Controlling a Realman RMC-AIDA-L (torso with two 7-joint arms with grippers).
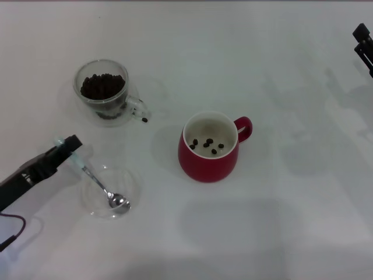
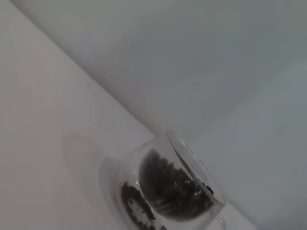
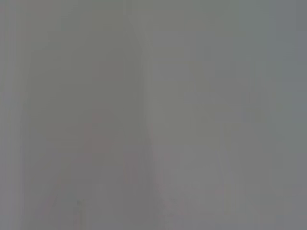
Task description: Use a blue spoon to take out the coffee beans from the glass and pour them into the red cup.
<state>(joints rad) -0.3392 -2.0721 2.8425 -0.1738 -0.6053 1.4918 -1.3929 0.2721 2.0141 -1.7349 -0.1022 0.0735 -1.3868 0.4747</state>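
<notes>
Left gripper (image 1: 69,146) opening to release blue spoon (image 1: 99,182) handle; spoon bowl down in shallow clear dish (image 1: 133,188)

Near-left of table (image 1: 280,221): dish, spoon slanting up from it to the gripper at the handle end; mid-table: red cup (image 1: 208,147) upright, handle toward the right edge, a few coffee beans (image 1: 206,144) inside; farther left: glass (image 1: 105,92), well filled with beans, one stray bean (image 1: 144,119) on the table by its handle; far-right corner: right gripper (image 1: 364,46) at the edge, fingers — can't tell.
</notes>
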